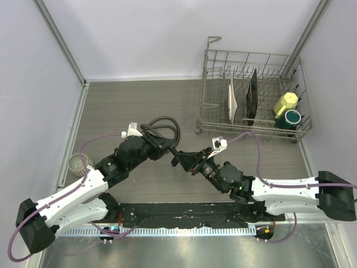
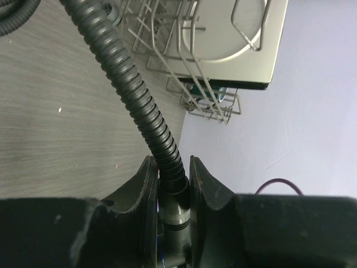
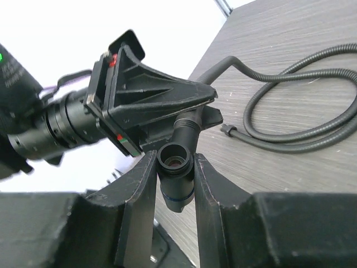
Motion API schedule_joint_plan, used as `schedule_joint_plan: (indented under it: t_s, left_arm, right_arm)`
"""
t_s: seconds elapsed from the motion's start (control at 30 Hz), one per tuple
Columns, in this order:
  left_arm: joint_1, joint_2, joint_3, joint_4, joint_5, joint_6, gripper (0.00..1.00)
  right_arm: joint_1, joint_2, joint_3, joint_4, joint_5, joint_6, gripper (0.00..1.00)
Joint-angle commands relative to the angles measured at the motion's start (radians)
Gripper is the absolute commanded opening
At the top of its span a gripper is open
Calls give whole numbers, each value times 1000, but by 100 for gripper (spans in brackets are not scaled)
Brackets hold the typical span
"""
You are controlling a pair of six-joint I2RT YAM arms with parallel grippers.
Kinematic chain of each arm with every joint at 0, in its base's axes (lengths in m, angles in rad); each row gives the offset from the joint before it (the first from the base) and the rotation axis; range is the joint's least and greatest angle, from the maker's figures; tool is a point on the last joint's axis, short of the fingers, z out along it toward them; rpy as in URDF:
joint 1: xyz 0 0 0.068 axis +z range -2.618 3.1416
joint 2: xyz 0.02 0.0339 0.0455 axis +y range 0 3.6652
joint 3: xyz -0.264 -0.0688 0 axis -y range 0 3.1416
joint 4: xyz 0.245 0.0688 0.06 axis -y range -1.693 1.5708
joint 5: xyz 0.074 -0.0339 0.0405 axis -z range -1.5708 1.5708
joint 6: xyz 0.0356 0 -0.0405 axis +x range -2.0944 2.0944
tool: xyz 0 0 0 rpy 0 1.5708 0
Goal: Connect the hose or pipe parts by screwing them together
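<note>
1. Right pincer (image 3: 175,181): closed. My two fingers clamp the T-shaped fitting (image 3: 175,167) between them. One open port of the fitting faces my wrist camera. Position: nearer than the dish rack (image 1: 216,109) and to its left, raised off the bench (image 1: 139,106).

2. Left pincer (image 2: 170,187): closed. My fingers grip the end connector (image 2: 174,211) of the hose (image 2: 131,92), right where the ribbed hose enters it. Position: just left of the right pincer, likewise nearer than the dish rack and to its left.

3. Junction: the two pincers meet tip to tip. The stem of the fitting runs from my right fingers up to the left pincer. I cannot tell whether the threads are engaged.

4. Hose: from the left pincer it runs back and to the left, then lies coiled in loops on the bench. The coil sits left of the dish rack, level with its near corner. The free end of the hose lies on the bench beside the coil.

5. Dish rack: stands at the far right of the bench. It holds a white plate (image 1: 232,100) and a dark plate (image 1: 252,97), both upright, with a yellow cup (image 1: 285,103) and a green cup (image 1: 291,118) at its right end.
</note>
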Motion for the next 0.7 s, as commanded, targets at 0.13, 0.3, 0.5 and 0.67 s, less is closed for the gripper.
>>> schedule_joint_plan:
  t_s: [0.13, 0.3, 0.5, 0.67]
  left_arm:
    - [0, -58, -49, 219, -78, 69, 0]
    - [0, -87, -29, 124, -110, 93, 0]
    - [2, -42, 39, -13, -46, 108, 0]
    - [0, -16, 82, -60, 17, 120, 0]
  right_arm:
    - [-21, -15, -54, 132, 305, 428, 8]
    - [-29, -100, -35, 1, 184, 266, 56]
    - [-29, -219, 168, -625, 87, -77, 76]
    - [-21, -299, 209, -626, -117, -752, 82]
